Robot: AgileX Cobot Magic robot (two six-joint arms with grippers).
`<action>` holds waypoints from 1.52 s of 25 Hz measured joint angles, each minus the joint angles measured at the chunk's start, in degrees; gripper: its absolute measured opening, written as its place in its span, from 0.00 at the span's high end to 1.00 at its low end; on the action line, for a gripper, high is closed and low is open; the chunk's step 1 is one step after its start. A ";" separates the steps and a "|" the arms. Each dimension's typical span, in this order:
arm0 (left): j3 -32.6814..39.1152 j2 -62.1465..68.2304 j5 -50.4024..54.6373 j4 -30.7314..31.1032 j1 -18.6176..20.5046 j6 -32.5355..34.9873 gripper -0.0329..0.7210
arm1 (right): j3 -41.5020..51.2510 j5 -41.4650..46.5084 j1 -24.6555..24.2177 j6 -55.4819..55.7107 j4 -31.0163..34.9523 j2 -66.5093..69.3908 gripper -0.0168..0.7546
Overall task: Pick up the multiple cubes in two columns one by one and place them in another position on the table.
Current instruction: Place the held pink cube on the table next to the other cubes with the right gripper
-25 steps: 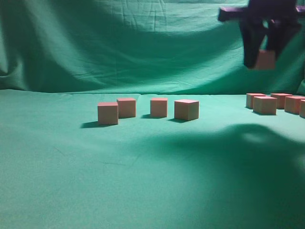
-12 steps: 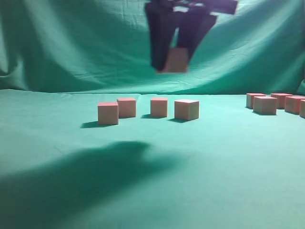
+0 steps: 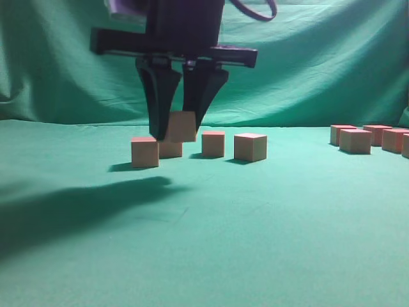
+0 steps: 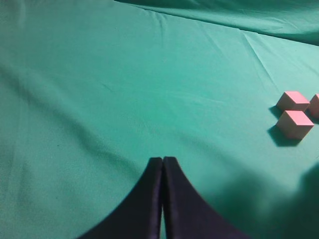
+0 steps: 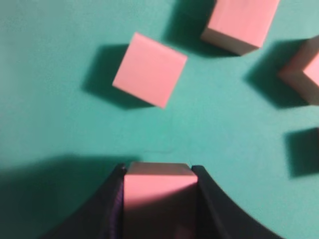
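Cubes everywhere on our green table [image 3: 268, 224]. We've got the right gripper [image 3: 180, 128] clamped on one cube [image 3: 182, 126], holding it in the air just above a row of four cubes [image 3: 198, 146] near the middle. From the right wrist camera we see that cube [image 5: 158, 194] wedged between the black fingers [image 5: 212, 199], with loose ones below. Another bunch of cubes [image 3: 370, 138] sits far right. Our left gripper [image 4: 162, 164] hangs over bare cloth, fingers pressed together, gripping nothing.
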 joint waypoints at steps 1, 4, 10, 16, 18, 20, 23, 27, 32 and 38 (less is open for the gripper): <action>0.00 0.00 0.00 0.00 0.00 0.00 0.96 | -0.89 0.23 0.00 0.10 0.00 0.76 0.64; 0.00 0.00 0.00 0.00 0.00 0.00 0.96 | -2.89 0.50 0.00 0.21 0.13 3.15 0.64; 0.00 0.00 0.00 0.00 0.00 0.00 0.96 | -5.65 0.66 0.00 1.37 0.37 6.47 0.64; 0.00 0.00 0.00 0.00 0.00 0.00 0.96 | -6.26 0.34 0.00 1.59 0.47 7.81 0.64; 0.00 0.00 0.00 0.00 0.00 0.00 0.96 | -6.41 0.35 0.00 1.59 0.47 7.93 0.64; 0.00 0.00 0.00 0.00 0.00 0.00 0.96 | -6.68 0.20 0.00 1.59 0.47 8.03 0.64; 0.00 0.00 0.00 0.00 0.00 0.00 0.96 | -6.68 0.10 0.00 1.94 0.47 8.07 0.64; 0.00 0.00 0.00 0.00 0.00 0.00 0.96 | -6.68 -0.01 0.00 1.98 0.47 8.07 0.64; 0.00 0.00 0.00 0.00 0.00 0.00 0.96 | -6.68 -0.20 0.00 1.98 0.81 8.26 0.49; 0.00 0.00 0.00 0.00 0.00 0.00 0.96 | -6.68 -0.20 0.00 -0.53 2.58 8.51 0.17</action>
